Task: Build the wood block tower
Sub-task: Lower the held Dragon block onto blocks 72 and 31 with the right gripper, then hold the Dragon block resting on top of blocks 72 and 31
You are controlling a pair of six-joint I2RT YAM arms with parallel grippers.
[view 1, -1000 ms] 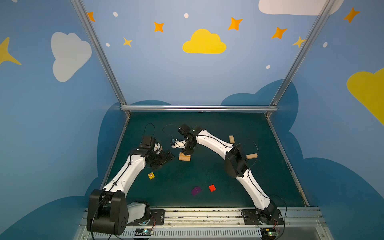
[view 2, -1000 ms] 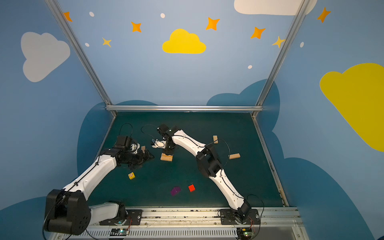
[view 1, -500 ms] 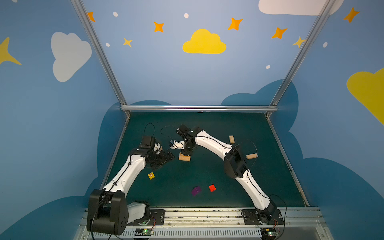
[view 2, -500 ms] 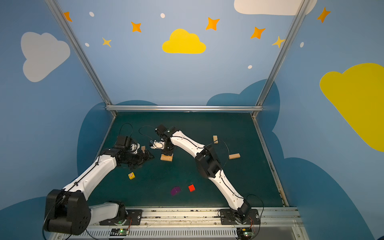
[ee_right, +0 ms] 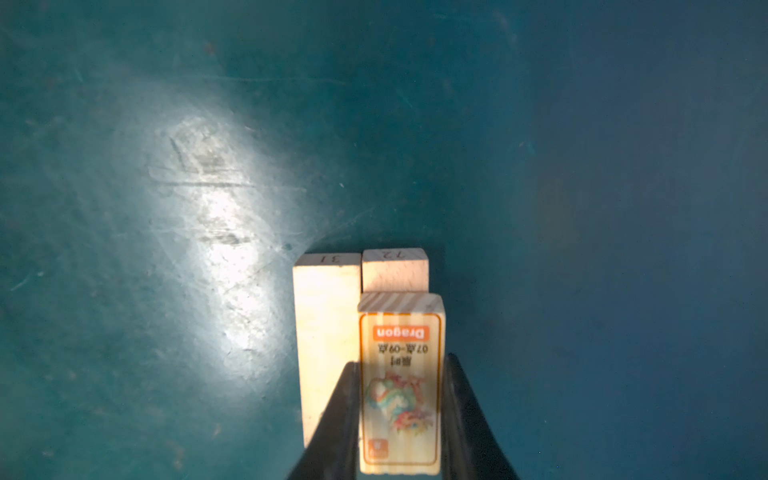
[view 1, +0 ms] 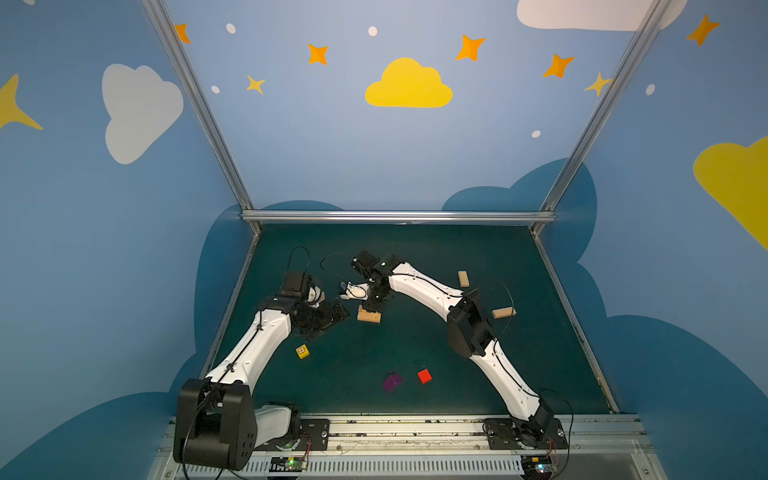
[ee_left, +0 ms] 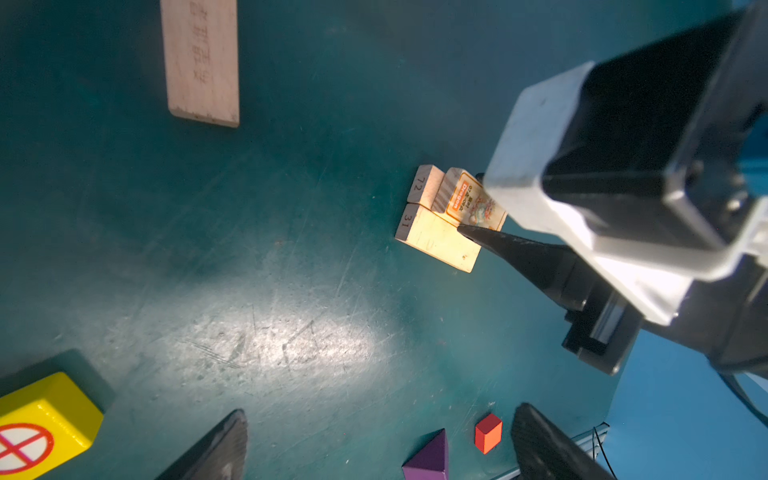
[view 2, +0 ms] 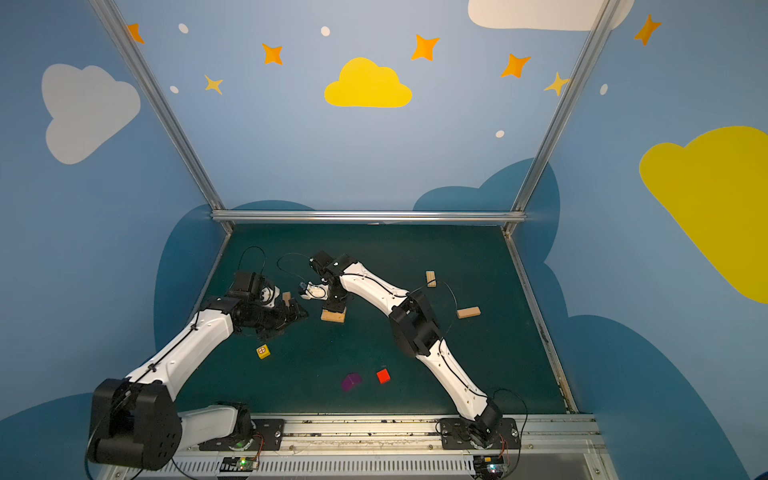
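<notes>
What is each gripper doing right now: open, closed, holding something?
Left gripper: open, holding nothing.
Right gripper: closed on the orange-printed plank.

Robot lab cell, alu frame [view 1: 397, 216], mural walls [view 1: 332, 158] (clouds)

Noted a dark green tabletop [view 1: 419, 253] walled in by blue panels painted with a yellow cloud [view 1: 408, 85], a white cloud [view 1: 139, 110] and orange stars [view 1: 470, 47]. Saw silver metal posts [view 1: 195, 104] meeting a crossbar [view 1: 395, 216] at the far edge, and a metal rail [view 1: 415, 428] along the near edge. Found scratch marks [ee_left: 257, 345] under a bright glare on the surface in the left wrist view.
</notes>
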